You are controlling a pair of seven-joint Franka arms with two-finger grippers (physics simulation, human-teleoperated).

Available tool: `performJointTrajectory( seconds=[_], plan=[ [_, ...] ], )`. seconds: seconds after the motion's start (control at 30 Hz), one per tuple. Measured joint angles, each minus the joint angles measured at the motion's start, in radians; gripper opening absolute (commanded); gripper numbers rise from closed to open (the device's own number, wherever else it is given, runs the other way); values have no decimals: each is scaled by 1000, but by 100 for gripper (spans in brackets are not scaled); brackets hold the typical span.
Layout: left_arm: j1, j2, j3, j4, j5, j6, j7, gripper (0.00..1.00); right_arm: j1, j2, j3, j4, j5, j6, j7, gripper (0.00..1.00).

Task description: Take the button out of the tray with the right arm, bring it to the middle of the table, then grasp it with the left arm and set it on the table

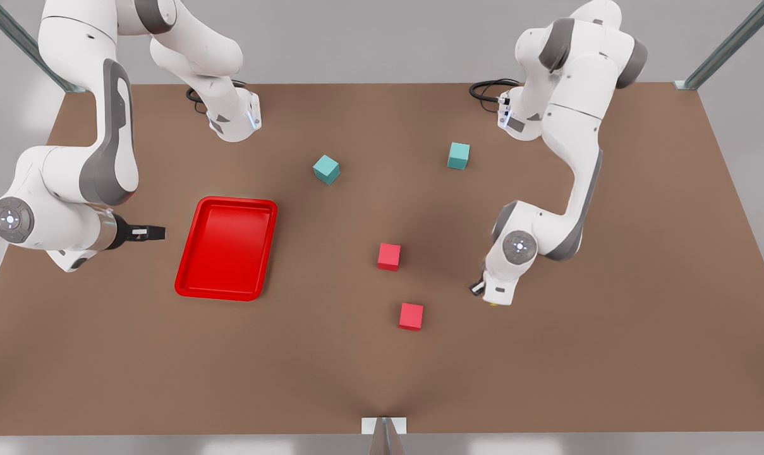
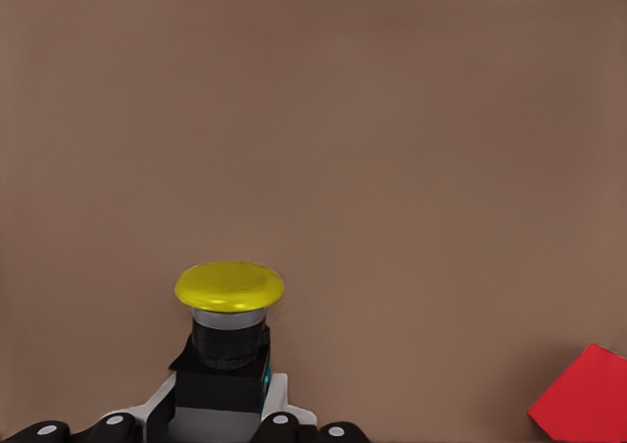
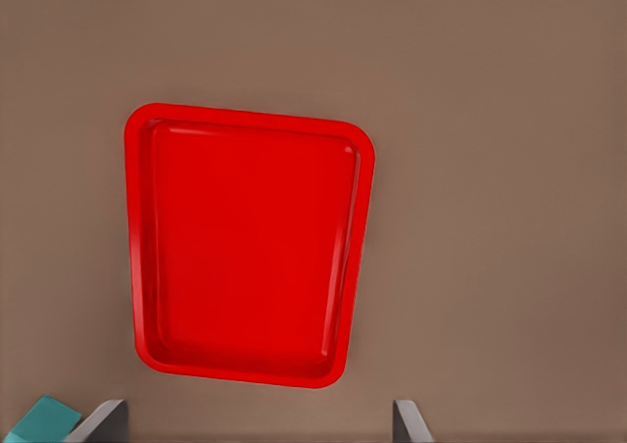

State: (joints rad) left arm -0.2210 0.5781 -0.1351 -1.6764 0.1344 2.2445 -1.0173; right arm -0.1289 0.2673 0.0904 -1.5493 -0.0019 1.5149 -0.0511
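Observation:
The button [image 2: 229,286], a yellow cap on a black boxy body, stands upright between the fingers of my left gripper [image 2: 220,412], which is shut on its body. In the front view this gripper [image 1: 490,299] hangs low over the table [image 1: 609,328] at the right, and a sliver of the yellow cap [image 1: 494,304] peeks from under it. The red tray [image 1: 227,201] lies at the front view's left with nothing in it. My right gripper [image 1: 149,232] hovers open just left of the tray [image 3: 137,247], its fingertips [image 3: 106,418] spread wide.
Two red cubes [image 1: 388,256] [image 1: 411,316] lie left of the left gripper; one red cube [image 2: 586,396] shows in the left wrist view. Two teal cubes [image 1: 326,169] [image 1: 458,155] sit farther back, and a teal cube [image 3: 39,418] shows in the right wrist view.

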Motion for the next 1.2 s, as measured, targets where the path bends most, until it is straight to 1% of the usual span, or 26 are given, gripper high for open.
performJointTrajectory(
  seconds=[0.1, 0.23, 0.3, 0.5, 0.6, 0.63, 0.87, 0.97, 1.2],
  plan=[
    [38, -3, 0, 64, 3, -13, -36, 35, 0, 0, 0, 0, 0, -1, 1, 100],
    [31, -7, 0, 76, 14, -18, -77, 35, 0, 1, 0, 0, 0, -1, 3, 100],
    [25, 5, 2, 77, 64, 0, -103, 35, 0, 1, 0, -1, 0, -1, 3, 100],
    [-3, 34, 5, 78, 439, 54, -258, 35, 0, 1, 0, -1, 0, -2, 5, 100],
    [-124, 38, 100, 75, 571, 60, -366, 35, 1, -1, 0, -1, 0, -2, 5, 100],
    [-154, 50, 116, 76, 620, 58, -407, 35, 1, -2, 0, 0, 0, -2, 6, 100],
    [-229, 137, 132, 70, 976, 1, -725, 34, 2, 2, 0, -1, 0, -3, 7, 100],
    [-267, 159, 132, 69, 1060, -49, -856, 34, 2, 2, 0, -1, 0, -3, 7, 100],
    [-308, 215, 132, 70, 1132, -140, -1134, 34, 2, 2, 0, -1, 0, -3, 8, 100]
  ],
)
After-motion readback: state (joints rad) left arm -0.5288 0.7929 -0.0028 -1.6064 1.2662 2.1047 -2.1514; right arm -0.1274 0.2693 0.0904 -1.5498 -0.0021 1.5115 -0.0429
